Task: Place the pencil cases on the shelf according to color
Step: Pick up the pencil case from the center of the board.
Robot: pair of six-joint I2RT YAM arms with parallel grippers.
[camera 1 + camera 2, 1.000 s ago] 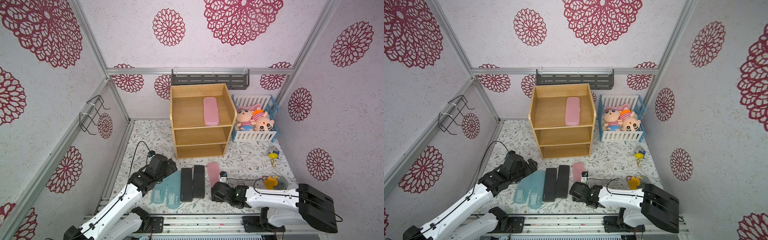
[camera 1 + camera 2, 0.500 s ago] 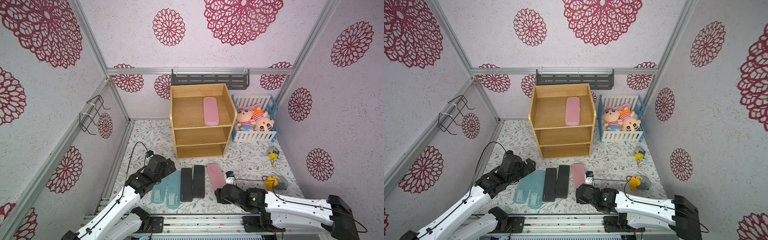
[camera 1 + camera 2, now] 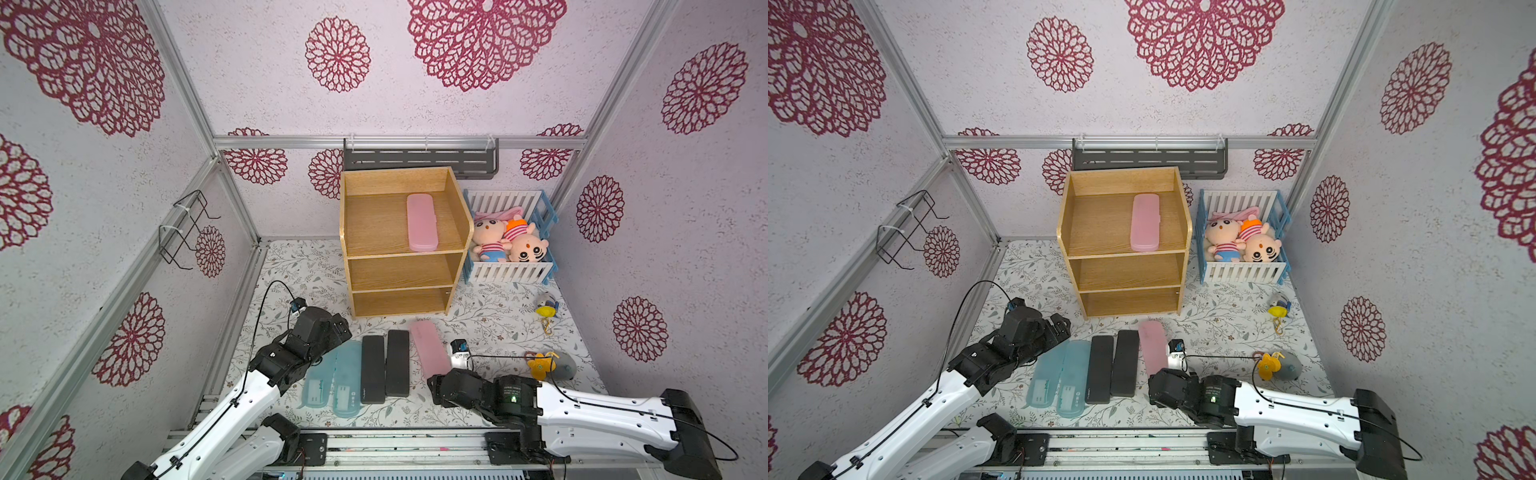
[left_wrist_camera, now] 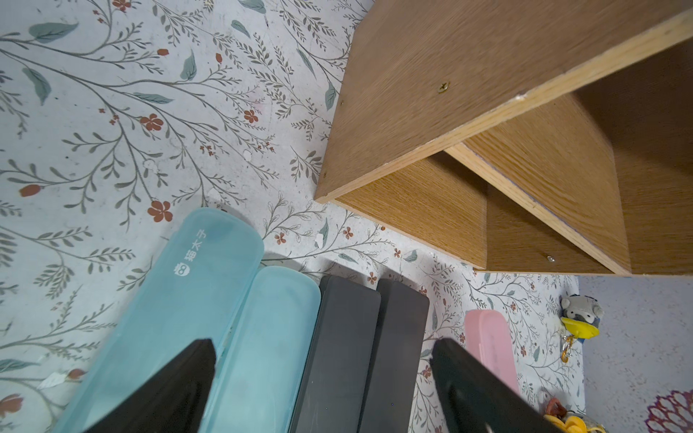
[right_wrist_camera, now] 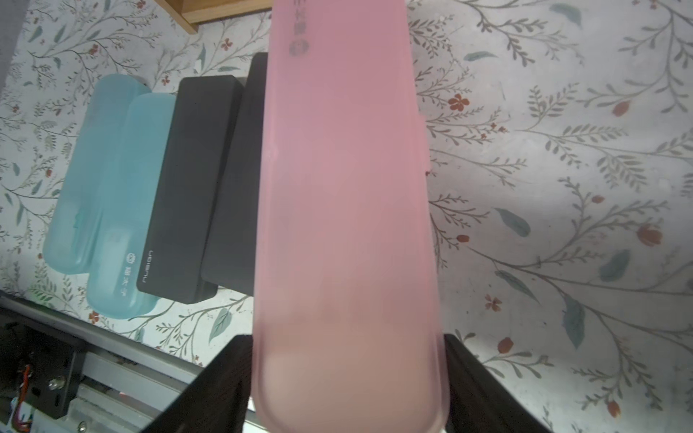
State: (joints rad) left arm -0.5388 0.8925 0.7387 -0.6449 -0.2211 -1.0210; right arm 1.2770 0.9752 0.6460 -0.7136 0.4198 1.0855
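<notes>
Neighbours: black cases (image 3: 397,361) just beside pink case (image 3: 428,349) | right claw (image 5: 347,360) clamps it | left claw (image 4: 322,348) apart

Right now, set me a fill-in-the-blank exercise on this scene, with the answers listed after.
1. The light oak wooden three-tier shelf carries one opaque pink pencil case on its ____ tier.
2. The right gripper is shut on the other slim case, coloured ____.
3. On the floral mat, two matte black cases lie beside ____ translucent light blue cases.
4. The left gripper holds nothing; its jaws are ____.
Answers: top; pink; two; open.
</notes>
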